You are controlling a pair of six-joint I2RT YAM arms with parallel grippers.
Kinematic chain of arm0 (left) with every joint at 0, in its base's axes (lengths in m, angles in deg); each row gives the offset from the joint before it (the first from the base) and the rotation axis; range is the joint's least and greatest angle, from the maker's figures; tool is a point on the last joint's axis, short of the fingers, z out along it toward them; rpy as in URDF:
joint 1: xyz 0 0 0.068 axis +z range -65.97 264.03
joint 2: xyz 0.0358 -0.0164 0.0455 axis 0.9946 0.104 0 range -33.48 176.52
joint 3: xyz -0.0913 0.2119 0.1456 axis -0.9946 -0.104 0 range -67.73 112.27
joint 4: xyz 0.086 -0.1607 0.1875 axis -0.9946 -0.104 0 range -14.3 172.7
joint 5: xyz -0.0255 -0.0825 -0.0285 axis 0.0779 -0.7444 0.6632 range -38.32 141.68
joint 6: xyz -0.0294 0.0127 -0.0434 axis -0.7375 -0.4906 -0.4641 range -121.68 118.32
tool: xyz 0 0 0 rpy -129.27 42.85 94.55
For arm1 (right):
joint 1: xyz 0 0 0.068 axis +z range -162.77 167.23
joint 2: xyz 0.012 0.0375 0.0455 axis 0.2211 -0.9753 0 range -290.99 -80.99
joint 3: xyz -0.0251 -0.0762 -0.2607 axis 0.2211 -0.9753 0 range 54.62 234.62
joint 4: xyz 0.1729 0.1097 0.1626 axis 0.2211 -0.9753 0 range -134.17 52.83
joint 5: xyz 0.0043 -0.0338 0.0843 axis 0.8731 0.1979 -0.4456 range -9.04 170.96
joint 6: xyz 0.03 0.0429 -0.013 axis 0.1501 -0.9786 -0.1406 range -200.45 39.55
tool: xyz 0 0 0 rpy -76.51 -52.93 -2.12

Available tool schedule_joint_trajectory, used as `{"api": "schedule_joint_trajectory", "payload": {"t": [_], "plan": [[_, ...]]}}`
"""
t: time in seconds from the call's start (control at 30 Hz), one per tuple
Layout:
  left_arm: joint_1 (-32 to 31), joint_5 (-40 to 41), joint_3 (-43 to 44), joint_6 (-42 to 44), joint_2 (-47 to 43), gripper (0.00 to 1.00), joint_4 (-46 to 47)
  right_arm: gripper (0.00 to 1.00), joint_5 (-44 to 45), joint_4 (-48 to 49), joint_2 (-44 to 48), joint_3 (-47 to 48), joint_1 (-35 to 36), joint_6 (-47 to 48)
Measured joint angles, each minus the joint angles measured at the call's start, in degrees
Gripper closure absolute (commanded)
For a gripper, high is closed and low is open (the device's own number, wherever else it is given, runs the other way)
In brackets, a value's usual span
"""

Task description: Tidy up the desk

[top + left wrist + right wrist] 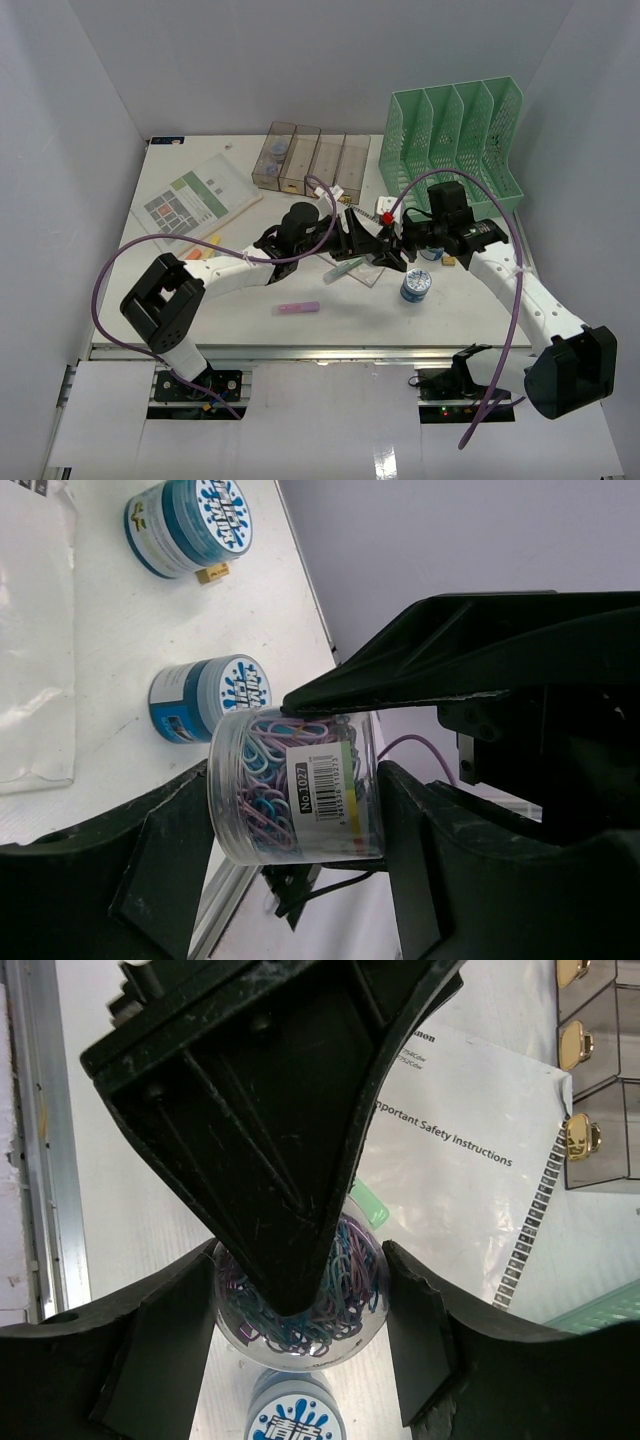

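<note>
We seem to be passing the paper-clip jar point(295, 790): the right pincer point(300, 1260) grips it half open, the left pincer point(296, 815) is round it, we cannot tell how tight, so it must squeeze next.

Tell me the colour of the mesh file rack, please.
Mint green; the file rack shows best in the top external view.

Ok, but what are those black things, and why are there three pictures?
They're the pinching hands of two robot arms bolted to a white desk. One picture looks down from above; the other two come from cameras on each wrist, so the fingers look huge. The right gripper holds a clear jar of coloured paper clips. The left gripper has a finger either side of it; whether they squeeze, I can't tell. Also there: two blue tubs, a booklet, a green file rack.
</note>
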Motion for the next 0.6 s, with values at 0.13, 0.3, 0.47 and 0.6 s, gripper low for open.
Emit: {"api": "schedule_joint_trajectory", "payload": {"t": [0.13, 0.3, 0.47, 0.6], "plan": [[0.0, 0.1, 0.8, 0.1, 0.0, 0.61, -1.0, 0.45, 0.6, 1.6, 0.0, -0.3, 0.0, -0.3], [0.0, 1.2, 1.4, 1.7, 0.0, 0.76, -3.5, 0.1, 1.1, 3.6, 0.1, -1.9, 0.1, -1.2], [0.8, 4.4, 2.5, 6.2, 0.0, 0.79, -11.5, 0.07, 3.0, 5.6, 0.2, -2.1, -0.6, -3.3], [4.9, 7.8, 3.6, 12.0, -0.6, 0.8, -20.3, 0.09, 2.1, 6.4, 1.1, -2.1, -4.9, -4.3]]}}
